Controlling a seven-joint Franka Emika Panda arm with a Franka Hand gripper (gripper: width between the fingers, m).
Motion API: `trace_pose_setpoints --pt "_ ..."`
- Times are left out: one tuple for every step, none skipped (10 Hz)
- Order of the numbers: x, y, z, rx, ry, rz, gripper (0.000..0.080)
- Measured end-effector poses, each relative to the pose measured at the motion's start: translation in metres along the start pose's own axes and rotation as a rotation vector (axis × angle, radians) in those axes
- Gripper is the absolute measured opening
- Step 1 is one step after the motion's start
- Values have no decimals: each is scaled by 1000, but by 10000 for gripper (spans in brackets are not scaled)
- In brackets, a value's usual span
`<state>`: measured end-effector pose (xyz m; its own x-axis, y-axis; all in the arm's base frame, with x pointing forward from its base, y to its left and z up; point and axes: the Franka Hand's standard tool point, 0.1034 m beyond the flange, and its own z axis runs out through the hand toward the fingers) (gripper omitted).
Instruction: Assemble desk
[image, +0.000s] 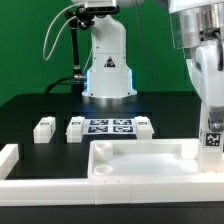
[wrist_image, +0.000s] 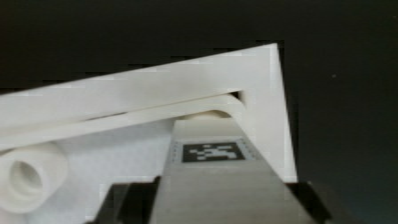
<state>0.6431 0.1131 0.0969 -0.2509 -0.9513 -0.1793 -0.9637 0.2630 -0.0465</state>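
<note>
Two-finger gripper (wrist_image: 214, 203) was part-closed, clamping a small white plastic block leg (wrist_image: 214, 152) over a corner of the wide white rimmed tray-like desk top (wrist_image: 169, 92). Step in hand: leg fitting. The next move probably called for a release of the leg at the corner.

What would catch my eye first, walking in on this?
Probably the robot arm's white base, glowing blue at the back of the black table. Next, at the exterior view's right, the pincer gripping a tagged white leg at a corner of the tray-like desk top.
</note>
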Motion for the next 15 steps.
trace_pose_setpoints --pt "0 0 1 -1 -1 22 318" --pt "-2 2 2 -3 -6 44 453" --pt "-2 2 2 -3 -6 23 453" --pt "-2 2 2 -3 -6 21 608" --pt "-2 2 3 -3 -6 16 637" --pt "-2 2 3 -3 -6 13 637" --pt "-4 0 -1 2 -10 -2 647" --pt "-12 -5 -25 22 -28 -50 649" --pt "-17 -11 -47 48 -43 -54 649" --pt "-19 -14 -50 57 -46 -55 649" --pt "-17 -11 -43 50 -40 -62 649" --pt "-17 -11 -43 49 -40 -65 649" --pt "-17 -11 -42 49 -40 -69 649" --pt "-17 -11 -42 48 -39 -72 649" --pt "-18 -11 -42 48 -39 -73 649"
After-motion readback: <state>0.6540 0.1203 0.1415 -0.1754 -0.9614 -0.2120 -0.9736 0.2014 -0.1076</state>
